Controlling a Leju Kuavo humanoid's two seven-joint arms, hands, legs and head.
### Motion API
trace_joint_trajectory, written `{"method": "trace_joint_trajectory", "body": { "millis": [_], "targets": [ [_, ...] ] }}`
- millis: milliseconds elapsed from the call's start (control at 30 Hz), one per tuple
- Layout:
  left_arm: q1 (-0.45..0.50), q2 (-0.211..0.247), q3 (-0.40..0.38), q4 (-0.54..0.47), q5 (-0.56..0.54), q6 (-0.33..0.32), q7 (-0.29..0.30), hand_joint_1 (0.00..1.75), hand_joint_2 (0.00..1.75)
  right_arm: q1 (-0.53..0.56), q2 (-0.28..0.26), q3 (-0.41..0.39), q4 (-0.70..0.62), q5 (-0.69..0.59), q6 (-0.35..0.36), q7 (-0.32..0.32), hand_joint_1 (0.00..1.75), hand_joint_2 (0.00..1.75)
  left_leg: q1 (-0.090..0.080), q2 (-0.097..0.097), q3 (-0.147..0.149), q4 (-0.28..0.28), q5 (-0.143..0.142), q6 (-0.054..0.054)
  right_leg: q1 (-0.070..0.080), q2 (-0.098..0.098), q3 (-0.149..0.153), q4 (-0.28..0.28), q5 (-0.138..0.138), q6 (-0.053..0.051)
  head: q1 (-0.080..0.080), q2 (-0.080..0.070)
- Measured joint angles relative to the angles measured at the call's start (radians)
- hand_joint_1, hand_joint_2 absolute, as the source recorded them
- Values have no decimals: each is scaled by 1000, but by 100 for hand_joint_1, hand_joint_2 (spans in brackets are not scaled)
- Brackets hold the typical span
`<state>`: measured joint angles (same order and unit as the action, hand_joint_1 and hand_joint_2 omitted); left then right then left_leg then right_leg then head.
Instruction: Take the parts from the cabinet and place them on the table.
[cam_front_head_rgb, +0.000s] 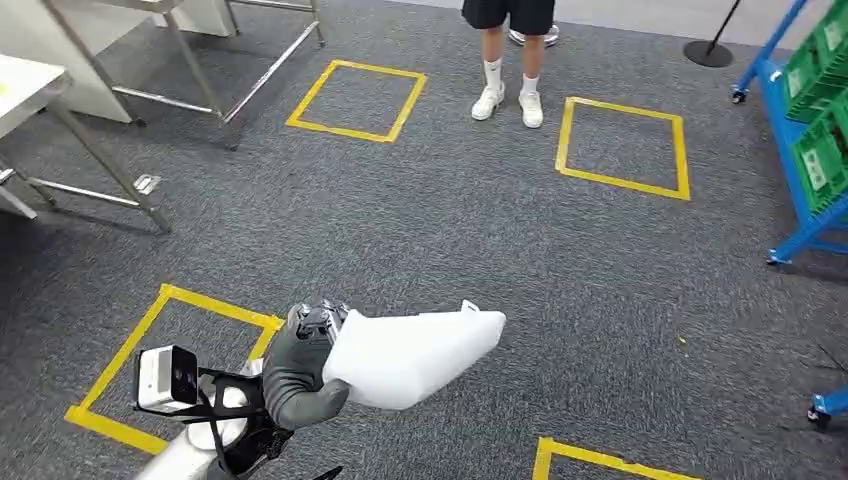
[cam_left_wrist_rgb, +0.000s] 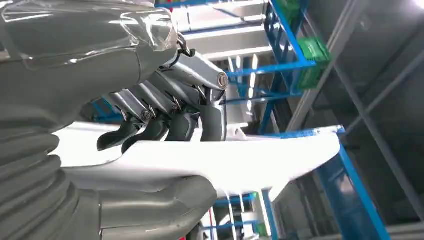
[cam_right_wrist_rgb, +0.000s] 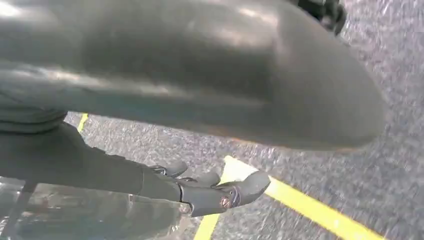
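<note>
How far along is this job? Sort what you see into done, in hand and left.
Done: the white part is out of the blue cabinet. In hand: the left hand holds it over the carpet. Left: setting it on the table; the right hand carries nothing.

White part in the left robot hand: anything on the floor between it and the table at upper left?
Nothing visible. The left robot hand holds the white part; between it and the table lies grey carpet with yellow tape squares. The person stands straight ahead in the distance.
</note>
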<state>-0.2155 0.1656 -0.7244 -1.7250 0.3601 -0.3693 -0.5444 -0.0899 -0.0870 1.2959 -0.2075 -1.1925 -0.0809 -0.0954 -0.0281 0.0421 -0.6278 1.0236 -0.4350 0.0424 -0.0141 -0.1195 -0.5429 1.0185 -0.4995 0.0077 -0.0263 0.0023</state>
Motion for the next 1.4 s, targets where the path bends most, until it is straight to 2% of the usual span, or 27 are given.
{"method": "trace_joint_trajectory", "body": {
  "millis": [33, 67, 133, 200, 233, 300, 333, 367, 433, 533, 567, 633, 700, 767, 800, 867, 900, 933, 1067, 1100, 1133, 1167, 1233, 1267, 1333, 1367, 1400],
  "targets": [
    [0, 0, 0, -1, -1, 0, 0, 175, 175, -3, 2, -1, 0, -2, -1, 0, 0, 0, 13, -16, 31, -30, 15, 8, 3, 1, -2, -1, -6, 6, 1, 0],
    [-2, -1, -1, 0, -3, -1, 0, 175, 175, -5, 1, -1, 0, -2, -3, 0, 0, 0, 13, -26, 42, -45, 20, 6, -3, 46, -2, 20, -12, 6, 5, 0],
    [-13, -6, -3, 2, -3, -3, 1, 175, 175, -3, 2, -1, 0, -5, -3, 0, 0, 0, 15, -48, 46, -47, 24, 17, -4, 101, -72, 158, -67, -4, 9, 0],
    [-12, -8, -6, 5, -3, -3, 3, 175, 175, 1, 2, -1, 0, -5, -3, 0, 0, 0, 15, -79, 45, -46, 22, 17, -7, 113, -158, 294, -104, -2, 8, 0],
    [-11, -8, -6, 7, -3, -3, 3, 175, 175, 3, 2, -1, 0, -5, -3, 0, 0, 0, 15, -96, 46, -45, 22, 16, -9, 114, -177, 310, -98, 5, 10, 0],
    [-11, -8, -7, 8, -3, -3, 5, 175, 175, 3, 2, -2, 0, -5, -3, 0, 0, 0, 19, -124, 46, -37, 16, 8, -17, 115, -149, 212, -31, 30, 9, 0],
    [-11, -8, -8, 8, -3, -3, 5, 175, 175, 2, 1, -2, 0, -6, -3, 0, 0, 0, 23, -138, 46, -28, 10, 1, -23, 125, -110, 118, 15, 45, 9, 0],
    [-11, -8, -8, 8, -3, -3, 6, 175, 175, 1, 0, -3, 0, -6, -3, 0, 0, 0, 25, -149, 43, -12, 0, -8, -32, 153, -69, 25, 52, 55, 10, 0],
    [-12, -8, -8, 8, -3, 0, 9, 175, 175, -1, 5, -3, 0, -6, -3, 0, 0, 0, 20, -163, 30, 9, -15, -20, -29, 176, -66, 23, 45, 28, 13, 0],
    [-8, -5, -10, 8, -4, -1, 10, 175, 175, -5, 8, -5, 0, -6, -3, 0, 0, 0, 27, -179, 26, 5, -14, -23, -21, 155, -63, 26, 42, 8, 12, 0],
    [-7, -4, -9, 8, -4, -1, 10, 175, 175, -6, 11, -5, -1, -6, -3, 0, 0, 0, 30, -164, 25, 14, -19, -28, -26, 145, -61, 24, 42, 2, 11, 0],
    [-11, -2, -9, 8, -4, 0, 10, 175, 175, -2, 9, -6, 0, -6, -3, 0, 0, 0, 30, -76, -17, 101, -68, -37, -18, 131, -56, 24, 38, -10, 2, 0],
    [-9, -2, -10, 8, -3, 0, 10, 175, 175, 6, 8, -6, 0, -7, -3, 0, 0, 0, 33, -50, -105, 264, -136, -41, -12, 107, -55, 24, 34, -16, 2, 0],
    [-7, 0, -10, 8, -3, 0, 11, 175, 175, 9, 8, -6, 0, -7, -3, 0, 0, 0, 33, -46, -141, 314, -131, -39, -6, 84, -54, 24, 30, -20, 2, 0],
    [-7, 0, -10, 8, -3, 0, 12, 175, 175, 8, 8, -6, 0, -7, -3, 0, 0, 0, 32, -46, -124, 274, -101, -34, -3, 74, -52, 24, 27, -20, 2, 0],
    [-7, 1, -8, 8, -3, -1, 13, 175, 175, 6, 10, -7, 0, -7, -3, 0, 0, 0, 21, -22, -33, 100, -14, -11, 3, 53, -40, 23, 20, -21, 3, 0],
    [-8, 1, -6, 6, -3, -2, 16, 175, 175, 6, 12, -7, 0, -7, -3, 0, 0, 0, 4, 30, 8, 25, 0, 8, 3, 44, -34, 21, 18, -21, 3, 0],
    [-8, 0, -3, 5, -3, -4, 18, 175, 175, 7, 16, -7, -1, -7, -3, 1, 0, 0, 2, 43, 12, 19, -11, 10, 11, 36, -32, 20, 14, -15, 6, 0],
    [-5, 1, 1, 1, -4, -9, 21, 175, 175, 4, 20, -8, -1, -7, -3, 3, 0, 0, 1, -6, 30, -15, 1, 22, 9, -2, -13, 4, 11, -1, 1, 0],
    [-3, 0, 1, 0, -4, -9, 21, 175, 175, 3, 18, -8, -1, -7, -3, 3, 0, 0, 11, -19, 44, -36, 14, 16, 4, 44, -18, 19, 6, -1, 5, 0],
    [-9, -1, 0, 0, -3, -10, 21, 175, 175, 4, 18, -8, -1, -8, -3, 3, 0, 0, 14, -29, 48, -42, 18, 26, 2, 84, -45, 72, -23, -6, 2, 0],
    [-9, -5, 0, 0, -4, -10, 23, 175, 175, 7, 17, -8, -1, -8, -3, 3, 0, 0, 16, -42, 48, -42, 18, 26, 0, 104, -82, 144, -51, -9, 9, 0],
    [-4, -6, -2, 0, -5, -13, 25, 175, 175, 14, 14, -8, -1, -8, -3, 3, 0, 0, 15, -73, 47, -41, 17, 25, -6, 114, -162, 286, -95, -3, 8, 0],
    [-1, -6, -2, 0, -5, -15, 26, 175, 175, 16, 13, -8, -1, -8, -3, 3, 0, 0, 16, -89, 48, -41, 16, 23, -10, 114, -180, 304, -89, 6, 10, 0],
    [2, -6, -2, 0, -5, -18, 26, 175, 175, 15, 10, -9, -1, -8, -3, 3, 0, 0, 21, -117, 50, -37, 12, 16, -19, 115, -145, 210, -34, 33, 9, 0],
    [3, -6, -2, 0, -5, -18, 26, 175, 175, 14, 8, -9, -1, -8, -3, 3, 0, 0, 27, -134, 51, -28, 6, 7, -27, 124, -95, 99, 16, 49, 9, 0],
    [3, -6, -2, 0, -4, -18, 26, 175, 175, 13, 8, -9, -1, -8, -3, 3, 0, 0, 30, -145, 47, -15, -2, -4, -36, 151, -57, 15, 46, 60, 10, 0]
  ]
}}
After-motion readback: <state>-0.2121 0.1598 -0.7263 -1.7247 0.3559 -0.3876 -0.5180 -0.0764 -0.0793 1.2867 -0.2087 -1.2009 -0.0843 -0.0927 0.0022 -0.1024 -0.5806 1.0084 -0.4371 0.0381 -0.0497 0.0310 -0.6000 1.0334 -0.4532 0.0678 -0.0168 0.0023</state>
